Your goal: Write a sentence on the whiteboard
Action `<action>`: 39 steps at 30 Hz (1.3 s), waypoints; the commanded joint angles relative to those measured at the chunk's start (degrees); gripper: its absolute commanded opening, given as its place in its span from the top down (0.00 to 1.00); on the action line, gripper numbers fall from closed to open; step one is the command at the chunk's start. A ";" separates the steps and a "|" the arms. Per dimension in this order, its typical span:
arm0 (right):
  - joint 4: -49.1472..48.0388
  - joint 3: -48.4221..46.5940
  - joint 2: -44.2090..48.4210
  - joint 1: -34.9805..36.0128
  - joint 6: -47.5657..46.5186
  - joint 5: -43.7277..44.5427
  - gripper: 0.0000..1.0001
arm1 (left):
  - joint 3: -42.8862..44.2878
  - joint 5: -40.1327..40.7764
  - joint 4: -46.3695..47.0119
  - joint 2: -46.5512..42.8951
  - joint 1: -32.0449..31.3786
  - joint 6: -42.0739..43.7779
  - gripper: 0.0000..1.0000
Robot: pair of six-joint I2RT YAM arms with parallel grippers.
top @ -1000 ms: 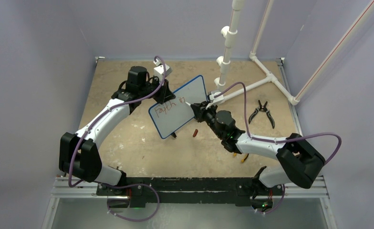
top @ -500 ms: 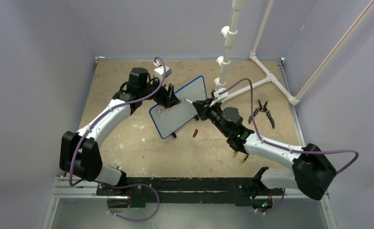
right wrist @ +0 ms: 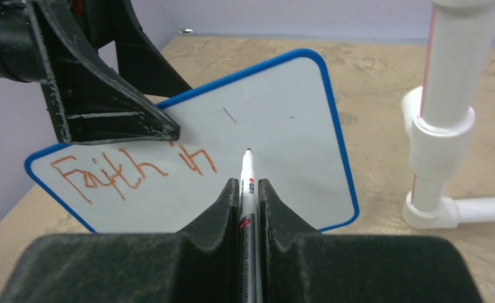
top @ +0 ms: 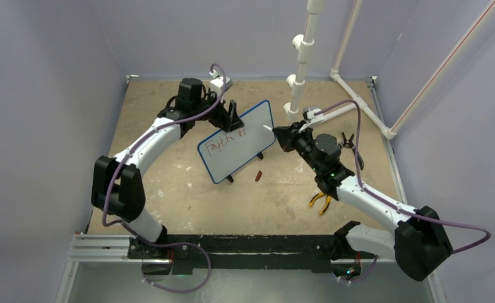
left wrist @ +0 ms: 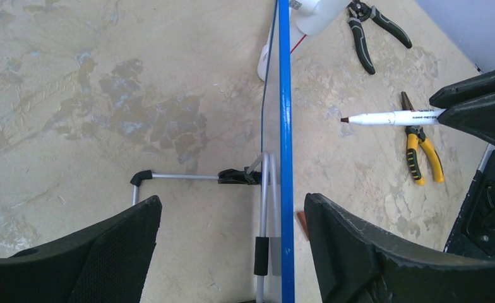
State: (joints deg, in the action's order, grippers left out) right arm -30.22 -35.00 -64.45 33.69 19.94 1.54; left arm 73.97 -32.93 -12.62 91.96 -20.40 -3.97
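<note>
The red handwritten sentence [right wrist: 131, 167] on the small blue-rimmed whiteboard [right wrist: 283, 145] stops at "Faith in", so writing is midway. The right end effector [right wrist: 248, 186] pinches a white marker [right wrist: 247, 165]; the left end effector [left wrist: 231, 202] sits spread astride the rim. Next, the tip needs to land right of "in".

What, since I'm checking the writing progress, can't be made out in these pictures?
- Left wrist view: the whiteboard shows edge-on, so the sentence cannot be read there.
- Right wrist view: the left gripper covers part of the board's top edge; the right gripper hides its lower edge and the marker's rear.
</note>
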 commanded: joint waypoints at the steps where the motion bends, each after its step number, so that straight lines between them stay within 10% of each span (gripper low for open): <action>1: -6.97 3.33 -0.09 -1.66 3.63 -5.61 1.00 | 2.53 -1.02 1.48 2.04 -0.49 -1.16 0.18; 8: -12.46 4.71 -1.82 -1.71 2.69 -7.53 1.00 | 2.63 -2.05 1.93 3.88 -1.28 -0.75 0.20; 32: -19.56 -1.18 -9.54 -1.70 -3.07 -5.13 1.00 | 1.71 -5.27 4.01 7.70 -3.06 0.69 0.92; 39: -20.75 -2.51 -11.82 -1.77 -3.08 -6.39 1.00 | 1.26 -5.68 3.93 7.27 -3.24 1.27 1.00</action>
State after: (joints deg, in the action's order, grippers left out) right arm -47.44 -34.74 -75.42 32.03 17.91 -5.06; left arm 75.75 -38.54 -6.33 97.08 -22.81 -5.85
